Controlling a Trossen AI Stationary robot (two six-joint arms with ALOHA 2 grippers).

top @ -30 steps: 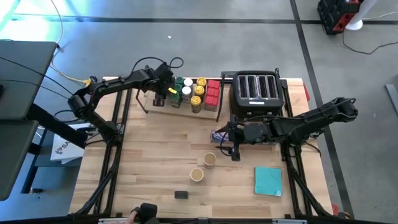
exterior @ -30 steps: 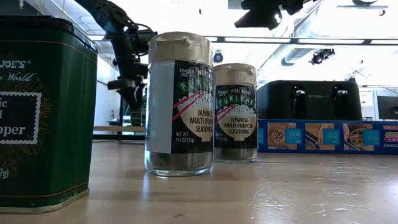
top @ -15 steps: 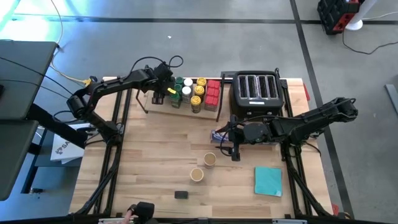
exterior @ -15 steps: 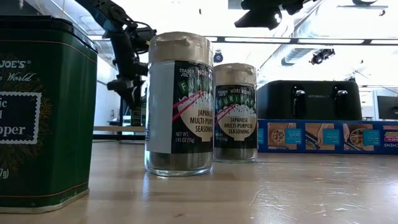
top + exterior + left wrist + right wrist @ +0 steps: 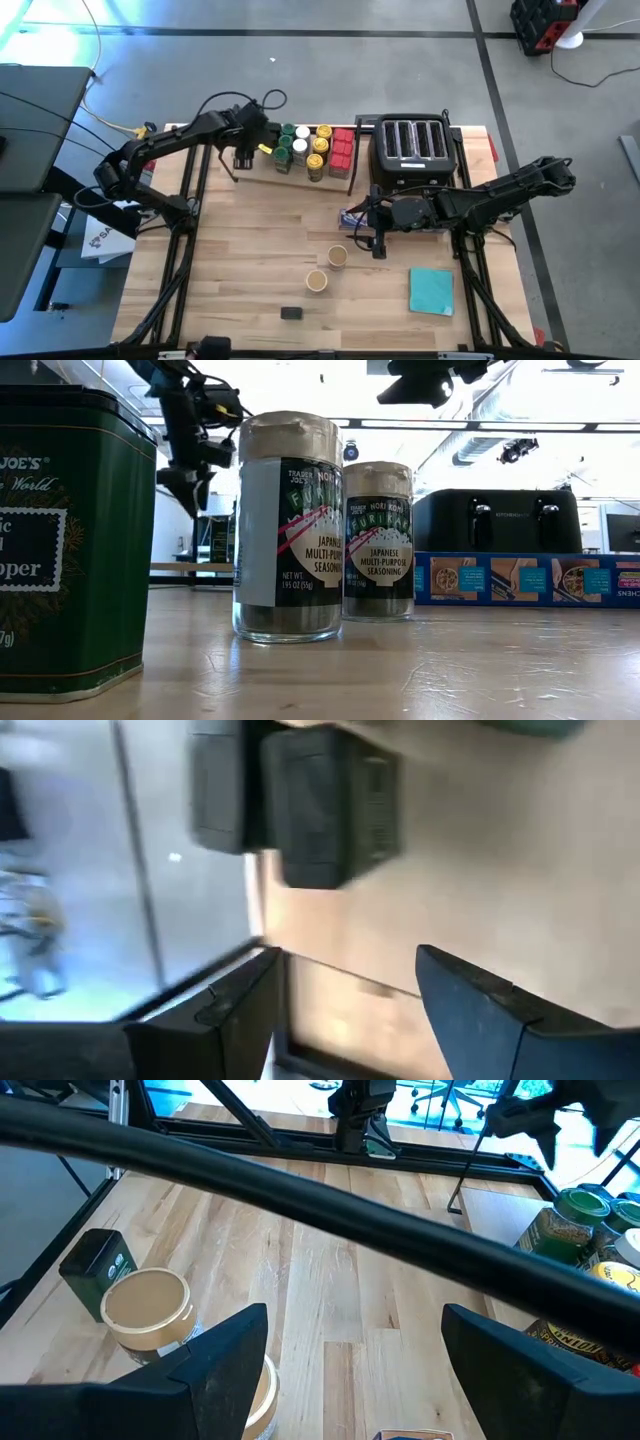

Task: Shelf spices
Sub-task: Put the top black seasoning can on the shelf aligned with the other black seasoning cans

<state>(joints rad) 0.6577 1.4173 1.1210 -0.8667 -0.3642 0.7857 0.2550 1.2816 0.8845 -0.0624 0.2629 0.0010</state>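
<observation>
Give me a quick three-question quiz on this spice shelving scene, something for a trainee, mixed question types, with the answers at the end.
1. True or false: the left gripper holds a spice jar.
2. What lies nearest the right gripper? A) teal pad B) tan-lidded jar C) dark tin
3. Fill in: the red tins stand on the shelf beside the black ____.

Key
1. False: its fingers are open with nothing between them.
2. B
3. toaster

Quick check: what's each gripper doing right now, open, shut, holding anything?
Left gripper: open, empty, above the shelf's left end.
Right gripper: open, empty, over the table near two tan-lidded jars.
</observation>
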